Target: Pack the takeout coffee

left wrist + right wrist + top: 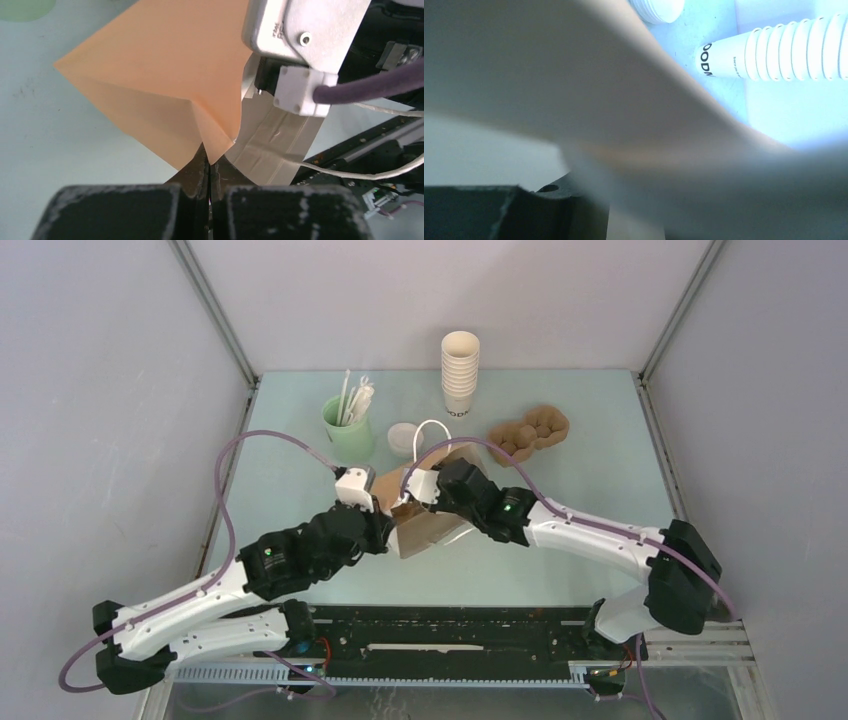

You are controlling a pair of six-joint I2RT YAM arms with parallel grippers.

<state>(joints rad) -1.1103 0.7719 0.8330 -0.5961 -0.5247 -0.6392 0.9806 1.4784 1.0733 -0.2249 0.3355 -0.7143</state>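
Coffee [404, 438] is not yet packed: from above, its round white lid shows on the worktop [560, 570], just right of the green cup [347, 435] and just behind the bag [432, 525], beside the bag's white handle [432, 430]. It stands outside the bag, and neither gripper touches it.

Both arms are on the brown paper bag, which lies tilted near the middle of the worktop. The left gripper [209, 162] is pinched fully closed on a folded edge of the paper, as its wrist view shows clearly. The right gripper [412, 502] is at the bag's upper edge, close to the left one. Its jaws are part open, but its own camera is filled with blurred paper, so I cannot tell whether they have hold of the paper.

I judge the task to be at an early stage, with the bag being opened or shaped to receive the cup. The pictures do not show whether its mouth gapes wide enough.

What is left is most of the job:
- Get the bag open and steady.
- Free one gripper and reach back for the coffee.
- Lift the coffee upright and lower it inside.

The stack [460, 375] of lidless cups and the carrier [530, 432] stand further back, apart from the bag.
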